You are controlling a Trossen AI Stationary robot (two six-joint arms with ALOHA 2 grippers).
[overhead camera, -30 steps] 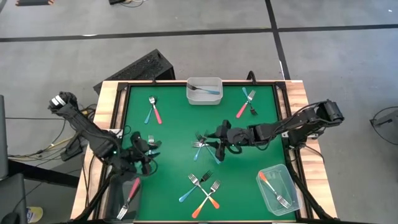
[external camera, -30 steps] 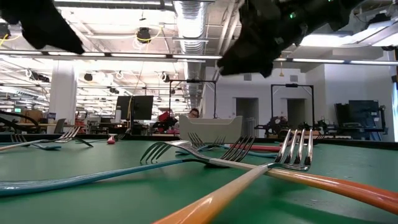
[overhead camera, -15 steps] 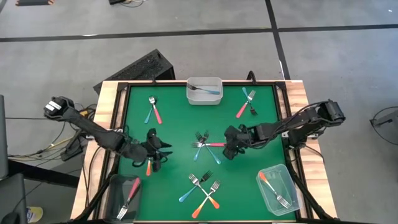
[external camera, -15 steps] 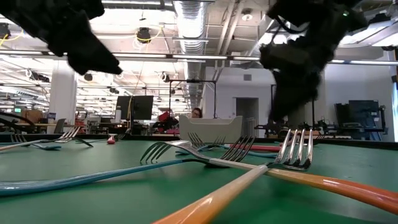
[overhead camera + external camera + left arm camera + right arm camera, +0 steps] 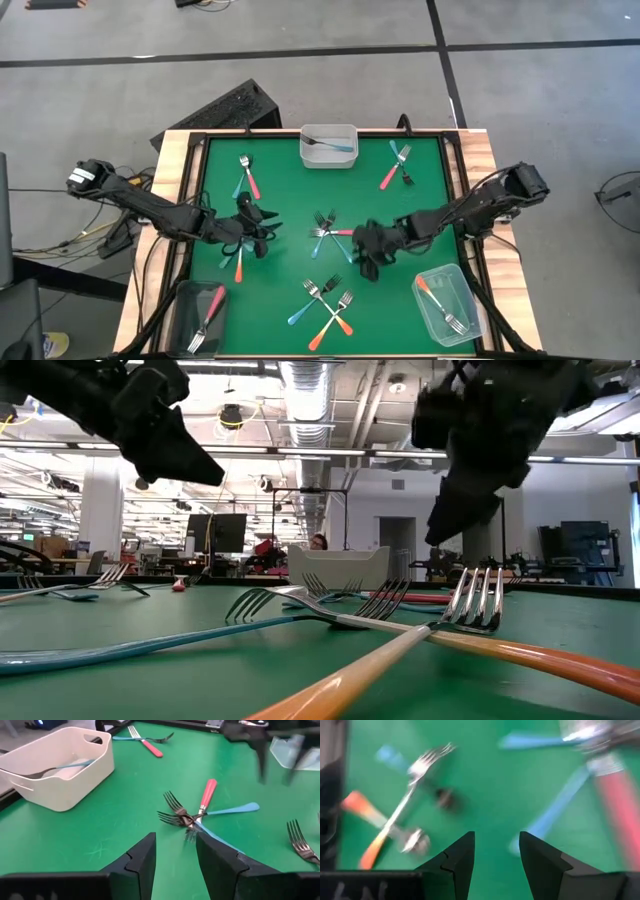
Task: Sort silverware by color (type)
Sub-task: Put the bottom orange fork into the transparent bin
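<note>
**Both grippers empty above the green mat**

We see the left gripper [image 5: 262, 228] hovering over the mat's left half, its blocky dark fingers [image 5: 141, 861] spread with bare felt-like green showing in the gap; it holds nothing. The right gripper [image 5: 368, 262] hangs right of centre, its jaws likewise parted and empty.

Between the two lies a crossed cluster of forks [image 5: 330, 236]: thin glossy plastic handles, one pink-red and two light blue, with shiny metal tines tangled together. A second crossed pile [image 5: 327, 303], with orange and blue handles, lies near the front edge. Pairs rest at back left [image 5: 246, 176] and back right [image 5: 396, 165], and one orange-handled fork [image 5: 239, 264] lies beside the left gripper.

The white rounded bin [image 5: 329, 146] at the back holds a blue fork; the clear container [image 5: 449, 305] at front right holds an orange one; the front-left container [image 5: 200, 312] a pink-red one.
</note>
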